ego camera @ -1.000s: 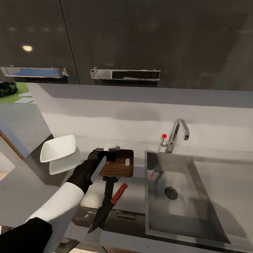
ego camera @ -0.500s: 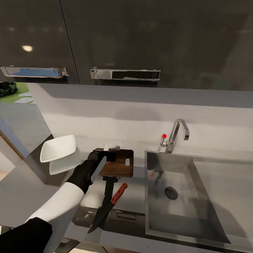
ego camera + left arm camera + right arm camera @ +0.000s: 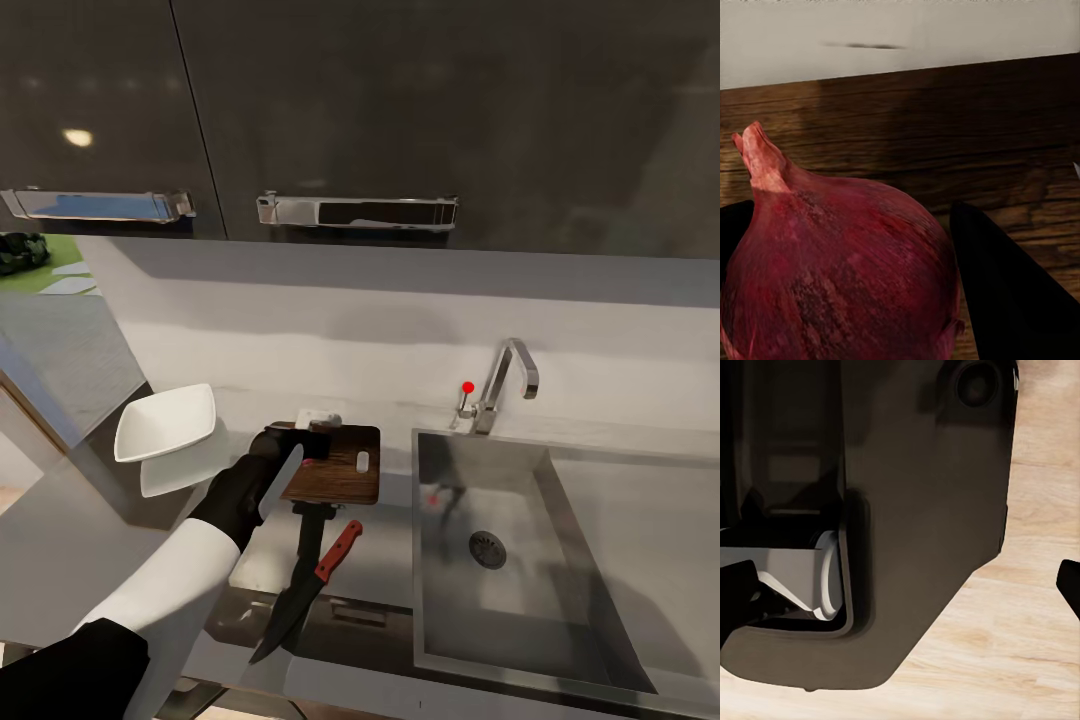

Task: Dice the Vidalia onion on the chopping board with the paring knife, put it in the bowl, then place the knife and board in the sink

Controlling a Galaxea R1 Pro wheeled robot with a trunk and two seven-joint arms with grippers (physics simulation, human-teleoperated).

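Red onion (image 3: 840,270) on the brown chopping board (image 3: 338,472); paring knife (image 3: 305,590) on countertop (image 3: 390,560).

- The sink (image 3: 520,560) is open from above
- The tap (image 3: 505,380) stands at its back edge
- The paring knife (image 3: 305,590) lies on the countertop (image 3: 90,540) in front of the chopping board (image 3: 340,478)

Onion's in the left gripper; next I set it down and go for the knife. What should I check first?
1. Onion held between the left gripper's fingers: ok.
2. Onion over the chopping board: ok.
3. Onion resting on the board: cannot tell.
4. Paring knife lying free on the countertop in front of the board: ok.
5. Right gripper ready for the knife: cannot tell.
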